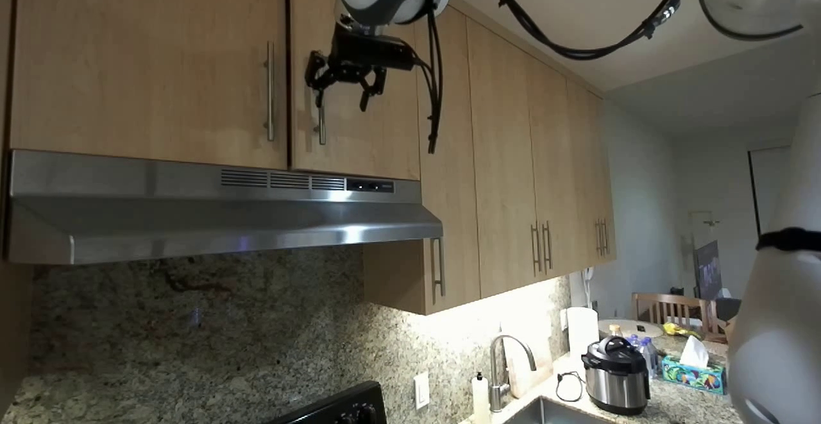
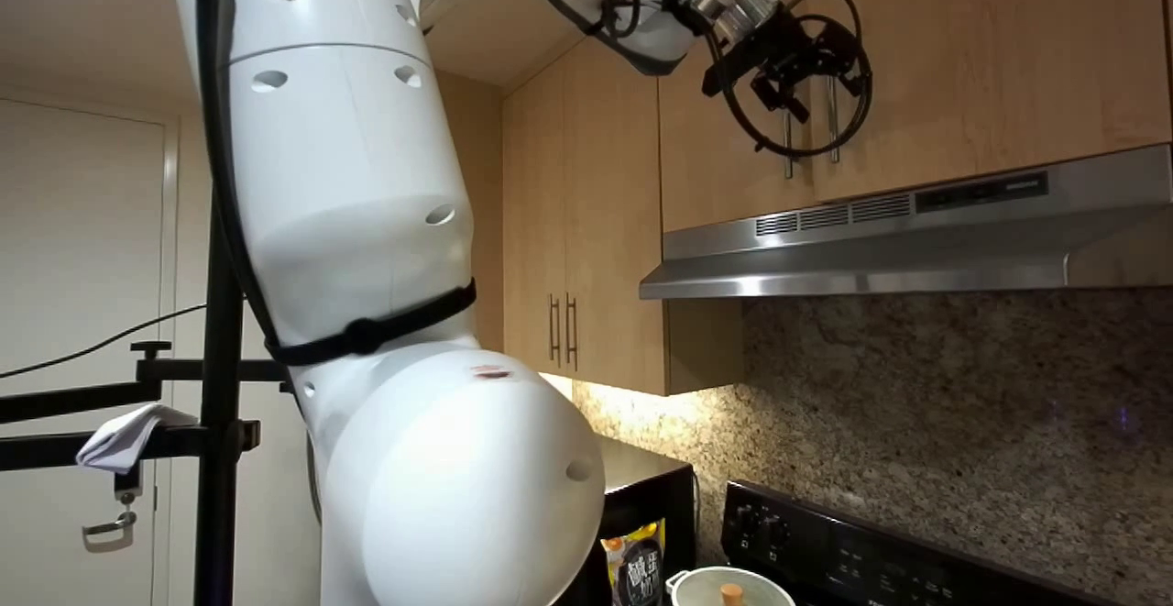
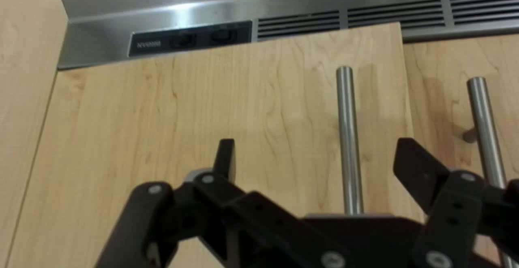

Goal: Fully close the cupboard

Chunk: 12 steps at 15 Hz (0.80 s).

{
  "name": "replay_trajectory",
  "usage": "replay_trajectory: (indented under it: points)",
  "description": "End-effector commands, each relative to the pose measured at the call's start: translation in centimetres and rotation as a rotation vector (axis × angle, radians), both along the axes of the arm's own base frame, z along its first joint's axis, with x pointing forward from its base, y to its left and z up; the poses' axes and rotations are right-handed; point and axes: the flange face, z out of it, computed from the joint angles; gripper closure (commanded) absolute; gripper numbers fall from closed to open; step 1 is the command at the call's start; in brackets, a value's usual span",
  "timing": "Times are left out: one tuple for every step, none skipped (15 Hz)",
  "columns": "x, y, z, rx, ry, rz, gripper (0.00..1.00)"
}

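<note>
Above the long, grey steel range hood (image 1: 192, 215), your light beech-wood, two-door cupboard (image 1: 147, 58) hangs with one flat door (image 3: 243, 97) slightly proud of its neighbour (image 3: 442, 65), so slightly ajar. Your black, two-fingered gripper (image 3: 315, 148) hovers before that door, its fingers (image 3: 417, 162) apart; in the wrist view you see the door's vertical steel bar handle (image 3: 349, 138) between them, though you cannot tell whether they touch it.

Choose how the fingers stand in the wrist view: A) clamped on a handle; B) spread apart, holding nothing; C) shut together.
B: the wrist view shows the fingers wide apart, with gaps on both sides of the cupboard handle seen between them.
</note>
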Motion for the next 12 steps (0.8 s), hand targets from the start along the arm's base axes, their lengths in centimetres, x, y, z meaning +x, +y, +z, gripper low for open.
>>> replay_trajectory:
  points:
    - [-2.4,-1.7,-1.6,0.071,0.068,-0.050,0.00]
    - [-2.7,-2.1,-2.0,0.081,0.089,-0.051,0.00]
    - [-2.9,-2.5,-2.4,0.092,0.114,-0.055,0.00]
    - [-3.2,-2.9,-3.0,0.104,0.149,-0.056,0.00]
    - [-3.4,-3.3,-3.5,0.115,0.185,-0.055,0.00]
    - [-3.7,-3.8,-4.1,0.127,0.217,-0.061,0.00]
    - [-4.1,-4.3,-4.6,0.134,0.246,-0.066,0.00]
    - [-4.6,-4.6,-5.0,0.139,0.274,-0.065,0.00]
    - [-5.3,-5.1,-5.3,0.136,0.303,-0.066,0.00]
    - [-6.0,-5.5,-5.5,0.129,0.326,-0.056,0.00]
    - [-7.1,-5.9,-5.6,0.120,0.343,-0.039,0.00]
    - [-8.4,-6.3,-5.6,0.101,0.354,-0.022,0.00]
